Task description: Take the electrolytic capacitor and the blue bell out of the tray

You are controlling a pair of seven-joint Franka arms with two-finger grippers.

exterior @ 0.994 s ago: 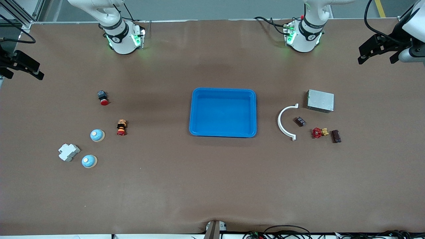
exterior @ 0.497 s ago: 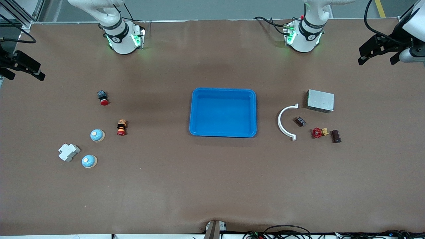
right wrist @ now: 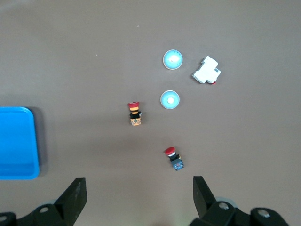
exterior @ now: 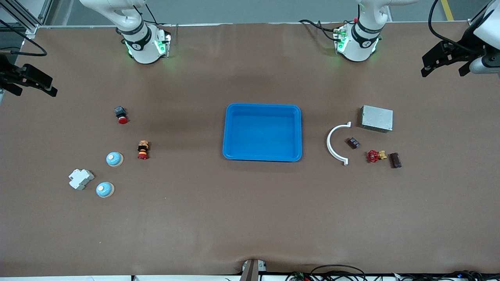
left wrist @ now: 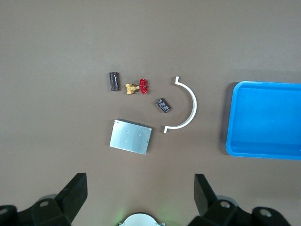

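Since the earlier frame we note a slight shift of the right gripper inward over the table edge at the right arm's end; nothing on the table has moved. We find its jaws spread wide and holding nothing. We find the left gripper likewise wide open and empty, over the edge at the left arm's end.

We record the blue tray at the table's middle, empty. Toward the right arm's end lie two blue bells, one farther from the front camera than the other, with a white block just beside the nearer bell. Toward the left arm's end lie two dark capacitors: one inside the curve of a white arc, the other just beside a red valve. A grey box sits farther from the front camera.
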